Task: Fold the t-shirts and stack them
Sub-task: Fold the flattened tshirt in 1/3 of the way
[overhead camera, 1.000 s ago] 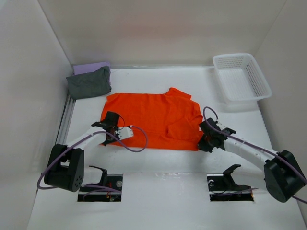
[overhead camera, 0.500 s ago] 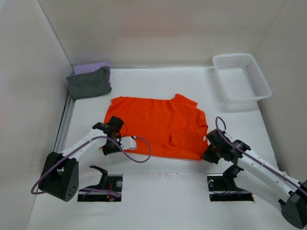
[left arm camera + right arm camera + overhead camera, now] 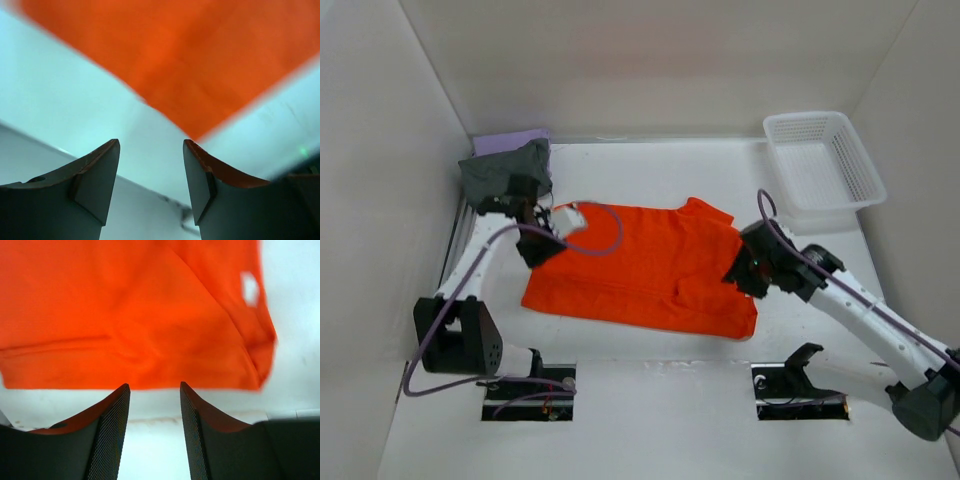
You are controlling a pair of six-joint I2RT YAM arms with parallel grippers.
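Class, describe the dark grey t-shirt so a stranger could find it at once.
Look to the far left corner of the white table. A folded bundle there partly covers a lavender shirt; it is dark grey, unlike the orange shirt spread flat.

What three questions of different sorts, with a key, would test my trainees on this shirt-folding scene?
1. True or false: the left gripper and the right gripper both stand open, holding nothing.
2. Which lies in the middle of the table? A. a dark grey shirt B. the orange t-shirt C. a lavender shirt
3. What colour is the shirt peeking out behind the folded dark grey t-shirt?
Key: 1 true; 2 B; 3 lavender, the lavender t-shirt.
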